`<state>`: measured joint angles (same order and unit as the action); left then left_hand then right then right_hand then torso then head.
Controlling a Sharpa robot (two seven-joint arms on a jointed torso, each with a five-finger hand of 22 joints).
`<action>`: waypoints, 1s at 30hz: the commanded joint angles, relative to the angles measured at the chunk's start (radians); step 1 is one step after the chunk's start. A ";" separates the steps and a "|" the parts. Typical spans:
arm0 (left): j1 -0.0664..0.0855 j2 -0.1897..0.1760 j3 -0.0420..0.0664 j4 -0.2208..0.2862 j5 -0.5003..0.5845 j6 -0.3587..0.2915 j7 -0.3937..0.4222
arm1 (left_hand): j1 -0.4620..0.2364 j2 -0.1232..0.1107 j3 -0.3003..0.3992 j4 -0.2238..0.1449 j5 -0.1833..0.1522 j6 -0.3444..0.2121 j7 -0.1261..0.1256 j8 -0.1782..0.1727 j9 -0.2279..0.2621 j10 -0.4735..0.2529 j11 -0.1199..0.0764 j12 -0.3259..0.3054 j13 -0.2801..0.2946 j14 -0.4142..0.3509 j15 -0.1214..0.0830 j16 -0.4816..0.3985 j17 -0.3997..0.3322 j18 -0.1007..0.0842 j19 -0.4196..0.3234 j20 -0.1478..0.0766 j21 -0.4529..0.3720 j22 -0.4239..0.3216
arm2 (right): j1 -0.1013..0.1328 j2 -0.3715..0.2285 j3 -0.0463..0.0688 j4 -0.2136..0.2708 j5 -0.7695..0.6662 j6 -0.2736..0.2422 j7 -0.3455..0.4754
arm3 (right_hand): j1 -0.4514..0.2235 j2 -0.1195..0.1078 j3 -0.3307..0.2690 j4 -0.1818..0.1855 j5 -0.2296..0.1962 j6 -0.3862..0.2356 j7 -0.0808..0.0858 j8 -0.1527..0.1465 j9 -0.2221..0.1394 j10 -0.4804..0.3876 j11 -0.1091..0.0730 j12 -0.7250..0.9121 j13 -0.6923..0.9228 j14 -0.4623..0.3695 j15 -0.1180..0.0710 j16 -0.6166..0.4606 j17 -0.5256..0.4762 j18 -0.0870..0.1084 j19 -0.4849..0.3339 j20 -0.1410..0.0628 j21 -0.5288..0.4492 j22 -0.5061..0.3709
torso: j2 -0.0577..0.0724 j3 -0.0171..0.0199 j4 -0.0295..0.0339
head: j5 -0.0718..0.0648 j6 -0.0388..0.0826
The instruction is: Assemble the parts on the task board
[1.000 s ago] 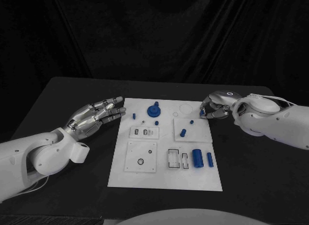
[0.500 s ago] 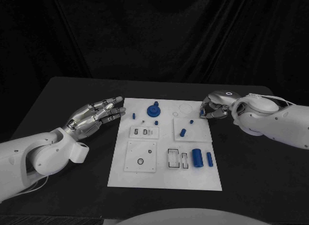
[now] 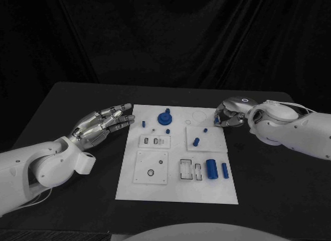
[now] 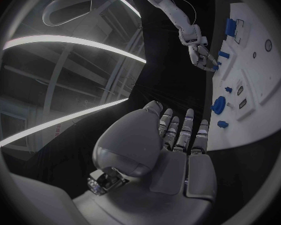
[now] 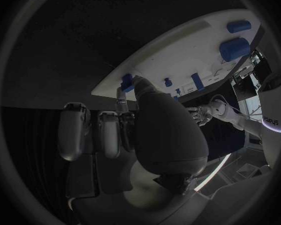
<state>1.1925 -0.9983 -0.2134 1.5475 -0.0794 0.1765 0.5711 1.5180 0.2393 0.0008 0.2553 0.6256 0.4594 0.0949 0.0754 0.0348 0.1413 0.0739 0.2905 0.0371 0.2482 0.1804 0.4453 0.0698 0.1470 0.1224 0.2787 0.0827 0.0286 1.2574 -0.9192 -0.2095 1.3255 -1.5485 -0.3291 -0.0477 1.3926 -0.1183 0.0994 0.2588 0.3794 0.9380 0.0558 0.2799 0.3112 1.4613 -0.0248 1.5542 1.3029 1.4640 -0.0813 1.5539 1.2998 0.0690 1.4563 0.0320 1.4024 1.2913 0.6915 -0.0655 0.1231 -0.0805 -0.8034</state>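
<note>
Head view, left to right across the black tabletop [image 3: 78, 95]: the left robot hand [image 3: 102, 123] hovers beside the left edge of the white task board [image 3: 176, 193], near its far left corner, fingers apart and stretched toward the board, holding nothing. On the board, a small blue peg [image 3: 144, 123] stands near that corner, with a large round blue part [image 3: 165, 118] just beyond it toward the middle of the far edge. A short blue piece [image 3: 196, 142] lies on a raised square right of the board's centre. Nearer the front, a thick blue cylinder [image 3: 211, 169] and a thinner blue rod [image 3: 224, 170] lie side by side close to the right edge. At the board's far right corner, the right robot hand [image 3: 228, 117] is curled down over the edge, its fingertips closed on a small blue part [image 5: 127, 81]; the right wrist view shows that piece pinched at the board's rim
</note>
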 commanded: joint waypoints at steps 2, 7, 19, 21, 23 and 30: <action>-0.002 -0.001 0.001 0.002 0.001 0.013 0.010 | 0.013 -0.003 0.031 0.002 0.019 0.005 0.005 0.009 0.018 -0.001 0.009 0.015 0.010 -0.014 0.001 0.011 -0.008 0.024 0.000 0.000 -0.014 0.002 | -0.003 -0.002 0.001 0.011 -0.001 -0.058 -0.001 | 0.024 0.008 0.014 -0.020 0.034 -0.003 0.001 0.036 0.034 0.109 -0.003 0.017 0.268 0.107 -0.002 0.017 0.271 -0.029 0.037 -0.003 0.003 0.227 | -0.001 0.0003 0.0009 | 0.001 0.000; -0.002 -0.001 0.001 0.002 0.001 0.013 0.010 | 0.013 -0.003 0.031 0.002 0.019 0.005 0.005 0.009 0.018 -0.001 0.009 0.015 0.010 -0.014 0.001 0.011 -0.008 0.024 0.000 0.000 -0.014 0.002 | 0.007 -0.009 0.001 0.058 -0.001 -0.110 0.003 | 0.027 0.010 0.016 -0.023 0.049 -0.001 0.004 0.047 0.043 0.109 -0.001 0.017 0.268 0.107 -0.001 0.017 0.271 -0.029 0.037 -0.002 0.001 0.227 | -0.001 0.0001 -0.0007 | 0.006 0.003; -0.002 0.001 0.001 0.000 0.001 0.010 0.007 | 0.012 -0.004 0.035 0.002 0.019 0.006 0.005 0.009 0.018 0.000 0.010 0.017 0.010 -0.013 0.001 0.014 -0.008 0.023 0.000 0.000 -0.014 0.002 | 0.065 0.025 0.001 0.198 -0.001 -0.115 -0.008 | 0.027 0.013 0.018 -0.024 0.054 0.007 0.007 0.059 0.052 0.109 0.001 0.017 0.268 0.107 0.000 0.017 0.271 -0.029 0.038 -0.002 0.003 0.227 | 0.000 -0.0005 0.0001 | 0.003 0.001; -0.002 0.003 0.001 -0.001 0.001 0.012 0.007 | 0.012 -0.004 0.035 0.002 0.019 0.007 0.005 0.009 0.018 0.000 0.010 0.018 0.010 -0.013 0.001 0.014 -0.008 0.023 0.001 0.000 -0.014 0.002 | 0.067 0.046 0.001 0.206 -0.002 -0.098 -0.015 | 0.027 0.013 0.018 -0.024 0.054 0.007 0.008 0.059 0.052 0.109 0.001 0.017 0.268 0.107 0.000 0.017 0.271 -0.028 0.036 -0.002 -0.001 0.226 | 0.000 -0.0007 0.0002 | 0.003 0.001; -0.002 0.005 0.001 -0.002 0.001 0.012 0.007 | 0.012 -0.004 0.035 0.002 0.019 0.006 0.005 0.009 0.018 0.000 0.010 0.018 0.010 -0.013 0.001 0.014 -0.008 0.023 0.001 0.000 -0.014 0.002 | 0.062 0.073 0.001 0.212 -0.010 -0.077 -0.024 | 0.028 0.014 0.019 -0.025 0.055 0.008 0.009 0.060 0.053 0.109 0.002 0.017 0.268 0.107 0.001 0.017 0.271 -0.025 0.030 -0.001 -0.014 0.222 | 0.000 -0.0005 0.0012 | 0.002 0.001; -0.002 0.003 0.001 -0.001 0.001 0.013 0.006 | 0.012 -0.004 0.035 0.002 0.019 0.006 0.005 0.009 0.018 0.000 0.010 0.018 0.010 -0.013 0.001 0.014 -0.008 0.023 0.001 0.000 -0.014 0.002 | 0.035 0.150 0.001 0.207 -0.069 -0.005 -0.065 | 0.030 0.016 0.021 -0.029 0.055 0.011 0.011 0.064 0.057 0.109 0.005 0.017 0.268 0.107 0.003 0.017 0.271 -0.022 0.023 0.000 -0.030 0.216 | 0.000 -0.0008 0.0006 | 0.010 -0.001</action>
<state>1.1920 -0.9949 -0.2134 1.5449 -0.0794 0.1774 0.5676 1.5181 0.2393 0.0074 0.2619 0.6256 0.4596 0.0950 0.0754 0.0348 0.1413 0.0739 0.2906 0.0370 0.2482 0.1804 0.4453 0.0698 0.1471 0.1224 0.2788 0.0827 0.0285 1.2974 -0.7747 -0.2085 1.5345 -1.5715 -0.3894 -0.0657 1.3981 -0.1136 0.1144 0.2437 0.4067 0.9362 0.0683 0.3082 0.3327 1.4614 -0.0246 1.5542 1.3029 1.4641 -0.0812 1.5539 1.2998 0.0692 1.4563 0.0321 1.3927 1.2913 0.6912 -0.0661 0.1236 -0.0722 -0.8041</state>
